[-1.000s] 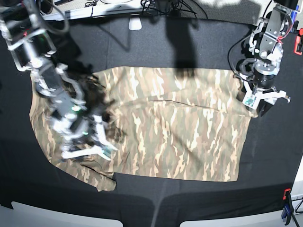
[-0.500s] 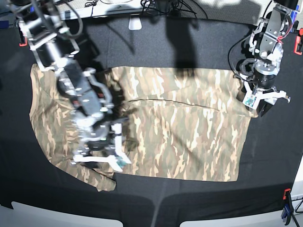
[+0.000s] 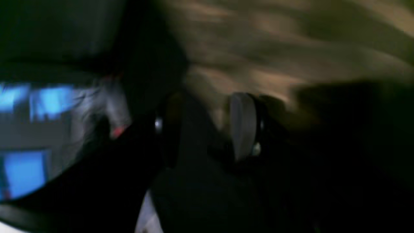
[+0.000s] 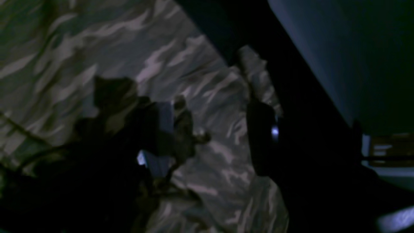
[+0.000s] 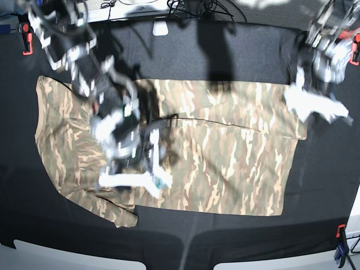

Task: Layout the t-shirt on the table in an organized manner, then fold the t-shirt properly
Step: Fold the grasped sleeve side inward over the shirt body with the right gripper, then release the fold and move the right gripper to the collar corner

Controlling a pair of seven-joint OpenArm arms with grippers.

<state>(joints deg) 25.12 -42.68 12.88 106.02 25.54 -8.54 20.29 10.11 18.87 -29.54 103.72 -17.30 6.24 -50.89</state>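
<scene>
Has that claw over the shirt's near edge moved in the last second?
Yes. The right gripper slid sideways along the t-shirt, from beside its sleeve end toward the middle of the hem, in the base view.

The base view looks straight down from high above, taking in the whole table (image 5: 315,191) and the shirt (image 5: 225,157) spread across it. Each wrist view sits close behind its own gripper, looking along the fingers at the cloth from very near, dim and blurred. All three views share the camouflage shirt (image 4: 200,90) (image 3: 258,48).
</scene>
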